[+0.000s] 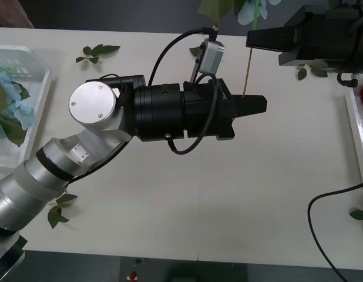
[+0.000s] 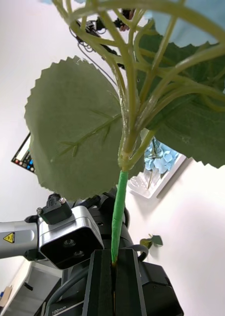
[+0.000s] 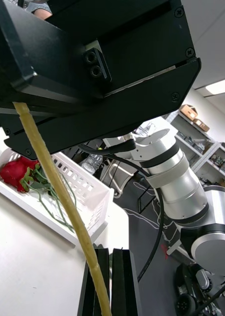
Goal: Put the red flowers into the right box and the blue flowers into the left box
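The left gripper [image 1: 261,106] is clenched on the lower stem of a blue hydrangea [image 1: 250,13], holding it upright over mid-table. Beyond it the right gripper [image 1: 252,40] also pinches the stem, higher up. More blue flowers [image 1: 10,106] lie in the left box [image 1: 43,94]; a red rose [image 3: 16,170] lies in the right box [image 3: 85,190].

Left arm: bent at the elbow, forearm level, reaching across toward the right arm.
Left gripper [image 1: 259,106]: fingers pressed together, pinching a thin stem.
Right gripper [image 1: 255,40]: just beyond the left one, apparently closed.
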Motion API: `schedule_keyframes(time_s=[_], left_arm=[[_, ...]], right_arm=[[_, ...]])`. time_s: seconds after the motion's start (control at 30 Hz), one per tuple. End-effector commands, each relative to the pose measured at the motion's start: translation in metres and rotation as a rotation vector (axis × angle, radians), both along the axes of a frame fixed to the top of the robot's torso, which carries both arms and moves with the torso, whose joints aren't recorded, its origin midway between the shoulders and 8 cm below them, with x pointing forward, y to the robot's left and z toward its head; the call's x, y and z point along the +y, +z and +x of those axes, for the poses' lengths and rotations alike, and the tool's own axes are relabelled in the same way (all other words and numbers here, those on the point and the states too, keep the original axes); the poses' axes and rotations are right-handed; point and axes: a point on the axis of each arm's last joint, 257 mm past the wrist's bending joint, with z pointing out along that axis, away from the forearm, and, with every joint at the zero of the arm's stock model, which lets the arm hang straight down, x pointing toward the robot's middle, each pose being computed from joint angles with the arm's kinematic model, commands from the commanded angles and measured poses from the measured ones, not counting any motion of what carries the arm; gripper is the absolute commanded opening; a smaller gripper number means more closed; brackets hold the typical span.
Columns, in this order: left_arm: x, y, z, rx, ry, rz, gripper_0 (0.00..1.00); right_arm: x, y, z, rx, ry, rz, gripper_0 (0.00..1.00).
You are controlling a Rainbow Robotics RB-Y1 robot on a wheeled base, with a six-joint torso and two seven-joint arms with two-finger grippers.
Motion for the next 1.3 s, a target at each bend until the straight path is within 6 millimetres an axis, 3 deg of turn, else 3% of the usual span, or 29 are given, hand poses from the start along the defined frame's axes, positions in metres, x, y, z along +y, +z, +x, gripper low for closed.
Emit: schedule_keyframes(time_s=[0.03, 0.1, 0.13, 0.17, 0.2, 0.57, 0.8, 1.0, 1.3], left_arm=[[0.008, 0.015, 0.006, 0.0, 0.01, -0.005, 0.0], [0.014, 0.015, 0.007, -0.002, 0.013, 0.003, 0.0], [0.017, 0.014, 0.008, -0.004, 0.015, 0.009, 0.0], [0.022, 0.014, 0.009, -0.004, 0.018, 0.018, 0.0], [0.025, 0.014, 0.009, -0.005, 0.019, 0.021, 0.0], [0.086, 0.012, 0.019, 0.026, 0.069, 0.081, 0.0], [0.17, 0.014, 0.028, 0.06, 0.18, 0.146, 0.0], [0.263, 0.014, 0.035, 0.106, 0.327, 0.229, 0.0], [0.445, -0.015, 0.044, 0.22, 0.604, 0.366, 0.0]], right_arm=[[0.01, 0.023, -0.007, -0.006, 0.022, 0.037, 0.26], [0.01, 0.023, -0.007, -0.006, 0.022, 0.037, 0.68], [0.01, 0.023, -0.007, -0.006, 0.022, 0.037, 0.77], [0.01, 0.023, -0.007, -0.006, 0.022, 0.037, 0.96], [0.01, 0.023, -0.007, -0.006, 0.022, 0.037, 1.0], [0.01, 0.023, -0.007, -0.006, 0.022, 0.037, 1.0], [0.01, 0.023, -0.007, -0.006, 0.022, 0.037, 1.0], [0.01, 0.023, -0.007, -0.006, 0.022, 0.037, 1.0], [0.01, 0.023, -0.007, -0.006, 0.022, 0.037, 1.0]])
